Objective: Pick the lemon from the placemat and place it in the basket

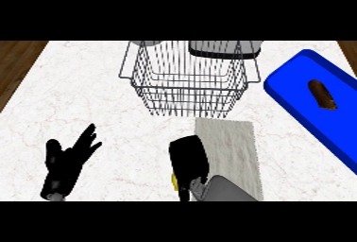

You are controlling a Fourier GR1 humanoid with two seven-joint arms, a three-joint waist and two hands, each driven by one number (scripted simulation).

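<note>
While the right hand (188, 158) curls over the placemat's (233, 146) left edge, a sliver of yellow lemon (173, 180) shows just beneath it.
Its fingers appear closed round the lemon, below one wire basket (188, 80). One left hand (70, 158) rests open, fingers up, at lower left. One blue tray (307, 101) holds one brown item (322, 93).

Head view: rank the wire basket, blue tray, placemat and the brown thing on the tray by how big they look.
1. wire basket and blue tray: look alike; tray cropped
2. placemat
3. brown thing
</note>
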